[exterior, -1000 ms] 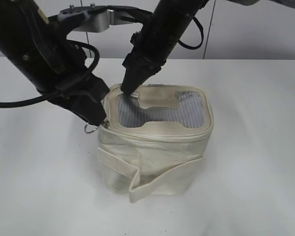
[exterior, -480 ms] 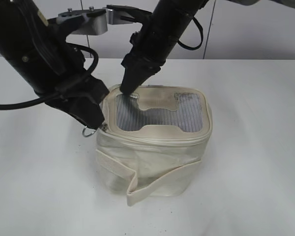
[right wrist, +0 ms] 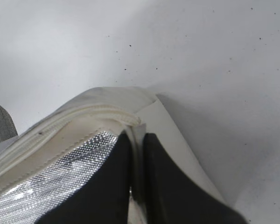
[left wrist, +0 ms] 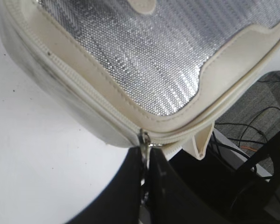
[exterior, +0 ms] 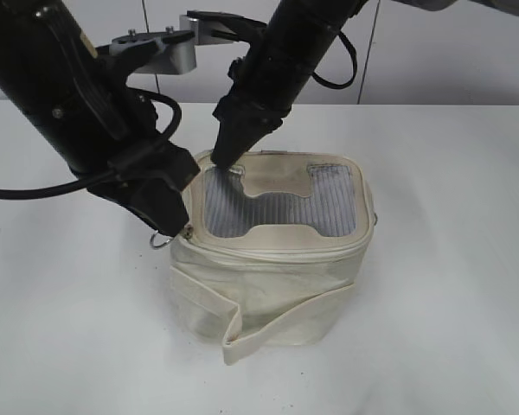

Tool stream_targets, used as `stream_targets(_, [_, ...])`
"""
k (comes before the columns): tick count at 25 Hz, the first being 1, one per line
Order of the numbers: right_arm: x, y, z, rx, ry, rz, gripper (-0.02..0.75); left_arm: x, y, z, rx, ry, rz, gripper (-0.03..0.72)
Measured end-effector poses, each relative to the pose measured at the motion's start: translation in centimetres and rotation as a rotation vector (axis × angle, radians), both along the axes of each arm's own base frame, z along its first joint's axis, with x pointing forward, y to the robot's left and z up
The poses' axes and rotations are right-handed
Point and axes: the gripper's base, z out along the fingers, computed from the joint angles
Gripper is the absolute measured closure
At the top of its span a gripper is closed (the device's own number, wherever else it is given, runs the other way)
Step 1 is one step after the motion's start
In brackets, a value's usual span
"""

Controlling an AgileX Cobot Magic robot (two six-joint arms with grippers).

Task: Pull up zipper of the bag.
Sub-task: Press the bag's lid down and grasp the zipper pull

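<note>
The cream-white bag [exterior: 277,268] stands mid-table, its grey mesh top [exterior: 277,203] facing up. My left gripper [exterior: 178,226] is at the top's front-left corner. In the left wrist view its jaws [left wrist: 147,156] are shut on the silver slider pull [left wrist: 144,140] of the zipper [left wrist: 84,88]. The pull's ring [exterior: 162,240] hangs below the jaws. The track running away from the slider looks closed. My right gripper [exterior: 224,156] is at the back-left corner. In the right wrist view its jaws [right wrist: 137,142] are shut on the bag's cream rim [right wrist: 130,119].
A loose cream band [exterior: 242,320] wraps the bag's body and bulges out at the front. The white table [exterior: 450,328] lies around the bag. A small bit, perhaps a second slider, shows at the bag's right edge [exterior: 374,220]. Cables and floor show beyond the table edge [left wrist: 266,107].
My left gripper has slid a little toward the front and right along the corner with the pull in it. The bag's top has shifted slightly. The right gripper has stayed on the rim.
</note>
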Motion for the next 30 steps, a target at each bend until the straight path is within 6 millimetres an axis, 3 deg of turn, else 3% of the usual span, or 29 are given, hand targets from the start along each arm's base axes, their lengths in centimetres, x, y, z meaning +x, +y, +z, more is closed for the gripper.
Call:
stream_targets(3, [0.0,0.0,0.0,-0.002,-0.001,0.000,0.685,0.0,0.0,0.0,-0.004,-0.001,0.001,0.650])
stream_targets(10, [0.4,-0.5,-0.3,-0.030,-0.011,-0.026,0.687,-0.7,-0.2,-0.1,0.032,0.027,-0.038,0.320])
stream_targets(12, [0.4,-0.5,-0.3,-0.031,-0.011,-0.026,0.687,-0.4,0.3,-0.2,0.082,-0.010,-0.055,0.278])
stream_targets(24, [0.4,-0.5,-0.3,-0.032,-0.011,-0.026,0.687,0.7,1.6,0.4,0.191,-0.166,-0.084,0.232])
stream_targets(30, [0.4,-0.5,-0.3,-0.032,-0.011,-0.027,0.687,0.9,2.1,0.4,0.212,-0.204,-0.251,0.209])
